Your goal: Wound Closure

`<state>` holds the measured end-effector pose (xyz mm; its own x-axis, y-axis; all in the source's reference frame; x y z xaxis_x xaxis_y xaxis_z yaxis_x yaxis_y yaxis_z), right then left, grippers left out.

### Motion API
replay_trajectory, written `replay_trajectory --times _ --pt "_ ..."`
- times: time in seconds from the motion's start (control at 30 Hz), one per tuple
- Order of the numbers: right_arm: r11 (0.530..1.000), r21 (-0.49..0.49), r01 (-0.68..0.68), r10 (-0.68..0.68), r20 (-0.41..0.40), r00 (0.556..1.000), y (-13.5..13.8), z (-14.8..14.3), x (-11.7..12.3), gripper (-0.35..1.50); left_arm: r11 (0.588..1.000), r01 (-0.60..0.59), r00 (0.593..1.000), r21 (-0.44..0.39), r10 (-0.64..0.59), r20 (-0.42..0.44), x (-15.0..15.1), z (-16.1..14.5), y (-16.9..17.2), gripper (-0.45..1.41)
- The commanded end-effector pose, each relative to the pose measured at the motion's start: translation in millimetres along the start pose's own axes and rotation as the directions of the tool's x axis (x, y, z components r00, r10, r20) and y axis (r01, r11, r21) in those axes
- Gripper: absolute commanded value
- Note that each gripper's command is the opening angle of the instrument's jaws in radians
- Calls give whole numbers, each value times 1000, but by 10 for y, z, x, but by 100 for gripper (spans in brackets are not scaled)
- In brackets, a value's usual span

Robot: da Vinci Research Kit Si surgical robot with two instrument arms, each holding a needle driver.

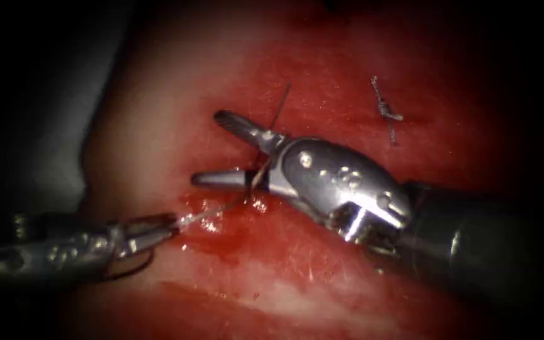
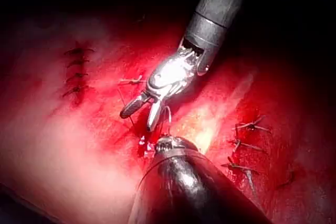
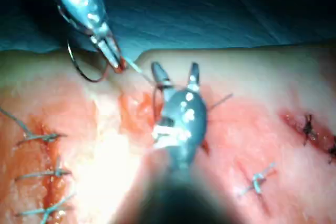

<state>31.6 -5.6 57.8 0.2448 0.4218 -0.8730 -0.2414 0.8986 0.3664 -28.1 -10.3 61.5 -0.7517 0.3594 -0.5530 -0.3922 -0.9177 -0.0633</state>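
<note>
My right tool (image 1: pixel 208 148) reaches in from the right over the tissue (image 1: pixel 158 113), jaws open wide. The thread (image 1: pixel 260 169) crosses the throat between them, and a short thread end (image 1: pixel 281 104) sticks up behind. From there the thread (image 1: pixel 206 214) runs down-left to my left tool (image 1: pixel 170 225), which is shut on the needle at its thread end. The needle (image 1: pixel 130 271) curves below that tool, out of the tissue. In the right wrist view the needle (image 3: pixel 79 66) hangs from the left tool (image 3: pixel 116 62) beside the open right tool (image 3: pixel 175 69).
Red fluid (image 1: pixel 225 236) pools at the cut below the right tool. A tied stitch with cut ends (image 1: pixel 385 113) sits on the right. Other stitched cuts (image 2: pixel 76 72) (image 2: pixel 247 145) (image 3: pixel 42 171) lie to both sides. The tissue's edge (image 1: pixel 89 182) is on the left.
</note>
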Motion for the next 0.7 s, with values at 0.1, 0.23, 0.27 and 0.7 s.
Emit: replay_trajectory --times 0.1,0.23,0.27,0.7 --pt "1000 10 6 -6 22 1000 -5 9 -11 78 998 -38 999 40 38 8 9 3 -15 -45" --pt "1000 9 10 -10 26 1000 -7 9 -14 78 995 -77 996 70 74 42 10 3 -33 -45" --pt "1000 10 10 -10 29 1000 -7 9 -14 78 993 -87 995 79 83 54 9 5 -37 -45" --pt "997 75 6 -7 13 1000 -19 15 -17 78 975 -178 979 134 161 128 -2 44 -59 -45"
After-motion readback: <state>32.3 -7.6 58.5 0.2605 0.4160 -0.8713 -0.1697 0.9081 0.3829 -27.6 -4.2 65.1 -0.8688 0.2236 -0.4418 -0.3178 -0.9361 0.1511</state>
